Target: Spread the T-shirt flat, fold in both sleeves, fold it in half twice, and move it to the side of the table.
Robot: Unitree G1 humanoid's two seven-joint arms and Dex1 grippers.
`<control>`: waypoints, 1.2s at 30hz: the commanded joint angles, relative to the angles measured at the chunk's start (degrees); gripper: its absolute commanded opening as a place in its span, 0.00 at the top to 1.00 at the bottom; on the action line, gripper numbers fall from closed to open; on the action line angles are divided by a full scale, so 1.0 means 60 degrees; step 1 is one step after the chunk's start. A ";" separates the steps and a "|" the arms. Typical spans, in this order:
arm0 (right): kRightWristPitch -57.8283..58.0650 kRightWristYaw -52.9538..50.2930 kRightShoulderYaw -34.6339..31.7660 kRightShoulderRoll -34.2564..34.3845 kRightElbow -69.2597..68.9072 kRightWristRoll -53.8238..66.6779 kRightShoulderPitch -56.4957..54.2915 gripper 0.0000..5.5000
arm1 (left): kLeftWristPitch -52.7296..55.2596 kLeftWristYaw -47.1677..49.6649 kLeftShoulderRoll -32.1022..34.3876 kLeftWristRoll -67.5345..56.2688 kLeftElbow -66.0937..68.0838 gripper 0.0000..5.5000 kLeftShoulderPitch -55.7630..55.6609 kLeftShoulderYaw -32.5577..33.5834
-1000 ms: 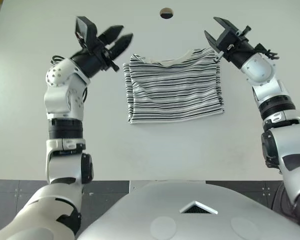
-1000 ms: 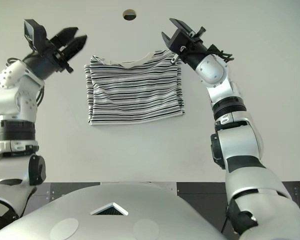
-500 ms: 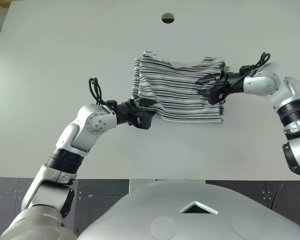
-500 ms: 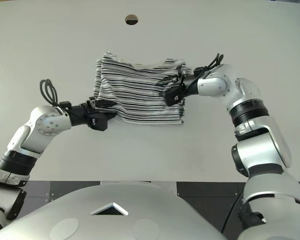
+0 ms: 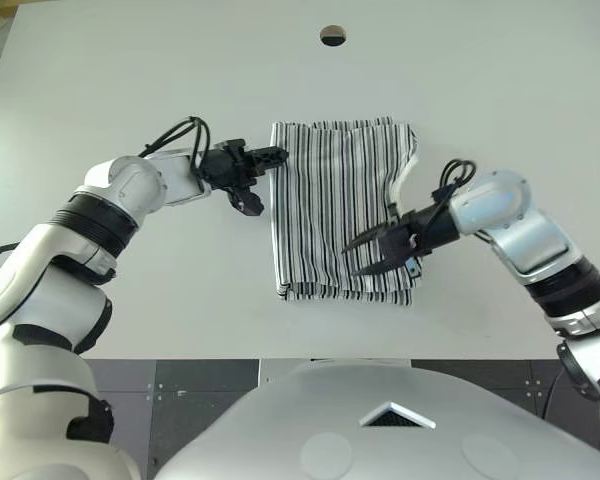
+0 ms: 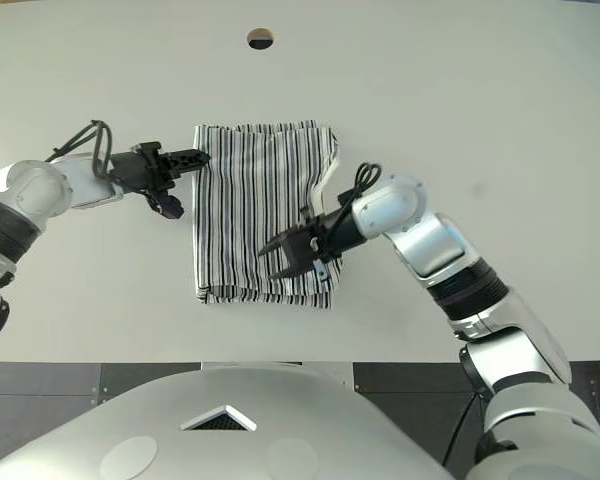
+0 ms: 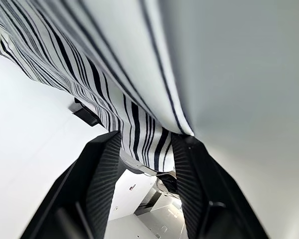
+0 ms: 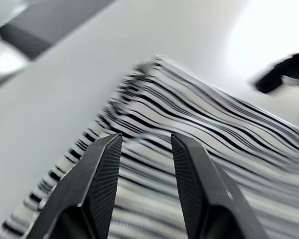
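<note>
The black-and-white striped T-shirt [image 5: 330,200] lies folded into a tall rectangle in the middle of the white table [image 5: 500,100], its stripes running away from me. My left gripper [image 5: 277,155] is at the shirt's far left corner. In the left wrist view the cloth's edge [image 7: 89,64] hangs between the parted fingers [image 7: 107,179]. My right gripper [image 5: 358,256] hovers open over the shirt's near right part, pointing left. The right wrist view shows the striped cloth [image 8: 199,129] just beyond the fingertips.
A round hole [image 5: 332,36] sits in the table at the far middle. The table's front edge [image 5: 180,358] runs close below the shirt. Bare tabletop lies to the left and right of the shirt.
The shirt went from a wide shape with crosswise stripes to a narrow, tall one with lengthwise stripes. The left gripper moved to its far left corner, the right gripper to its near right part.
</note>
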 commanded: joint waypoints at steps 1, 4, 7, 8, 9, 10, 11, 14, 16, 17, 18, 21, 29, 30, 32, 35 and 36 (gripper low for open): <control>0.0373 -0.0269 -0.1271 -0.0115 -0.0278 0.0936 0.0232 0.67 | -0.0845 0.0253 0.0575 -0.2740 -0.0818 0.66 0.0953 0.1519; 0.0676 -0.0270 -0.2318 -0.0388 -0.0467 0.1913 0.0829 0.67 | -0.1994 -0.1142 0.1169 -0.7411 -0.2637 0.66 0.2499 0.2720; 0.0299 -0.0031 -0.3112 -0.0868 -0.0429 0.2286 0.1765 0.67 | -0.2445 -0.2496 0.2211 -1.0680 -0.3985 0.66 0.3717 0.2995; -0.0468 0.0084 -0.3335 -0.1108 -0.0149 0.2017 0.2225 0.67 | -0.2594 -0.2832 0.2744 -1.1347 -0.4269 0.66 0.4219 0.2976; -0.1151 0.0182 -0.3512 -0.1285 0.0142 0.1750 0.2586 0.64 | -0.2710 -0.3138 0.3173 -1.1724 -0.4486 0.65 0.4688 0.3012; -0.1975 0.0457 -0.3714 -0.1476 0.0697 0.1602 0.2977 0.60 | -0.2860 -0.3539 0.3724 -1.2222 -0.4666 0.62 0.5297 0.2823; -0.2576 0.0730 -0.3922 -0.1588 0.1149 0.1605 0.3294 0.58 | -0.2974 -0.4000 0.4151 -1.2679 -0.4811 0.60 0.5874 0.2702; -0.3790 0.1389 -0.4390 -0.1995 0.1870 0.1768 0.4251 0.47 | -0.3011 -0.5307 0.4965 -1.3760 -0.5163 0.51 0.7512 0.2541; -0.4182 0.1657 -0.4544 -0.2168 0.1954 0.1840 0.4661 0.41 | -0.2794 -0.5940 0.4958 -1.3831 -0.5400 0.45 0.8276 0.2580; -0.4439 0.1728 -0.4520 -0.2190 0.1972 0.1746 0.4776 0.37 | -0.2642 -0.6176 0.4785 -1.3670 -0.5482 0.41 0.8536 0.2588; -0.4772 0.1774 -0.4454 -0.2162 0.2035 0.1581 0.4834 0.33 | -0.2467 -0.6344 0.4582 -1.3392 -0.5553 0.38 0.8719 0.2667; -0.6706 0.1241 -0.4079 -0.1887 0.2144 0.0050 0.4918 0.32 | -0.1953 -0.6439 0.3772 -1.1371 -0.5494 0.36 0.8610 0.3004; -1.0675 -0.1360 -0.3301 -0.1090 0.3216 -0.3776 0.4428 0.32 | -0.1890 -0.5868 0.2251 -0.8413 -0.5254 0.36 0.8572 0.3592; -1.0778 -0.1636 -0.3200 -0.1037 0.3323 -0.4062 0.4327 0.32 | -0.1912 -0.5855 0.2150 -0.8306 -0.5235 0.36 0.8558 0.3618; -1.0911 -0.2207 -0.3018 -0.0900 0.3553 -0.4693 0.4134 0.32 | -0.1962 -0.5855 0.1986 -0.8127 -0.5192 0.36 0.8498 0.3681; -1.0953 -0.3023 -0.2696 -0.0806 0.3822 -0.5390 0.3840 0.32 | -0.2009 -0.5900 0.1802 -0.8025 -0.5141 0.36 0.8449 0.3786; -1.0912 -0.3296 -0.2587 -0.0735 0.3899 -0.5597 0.3713 0.32 | -0.2034 -0.5920 0.1735 -0.8002 -0.5107 0.36 0.8407 0.3800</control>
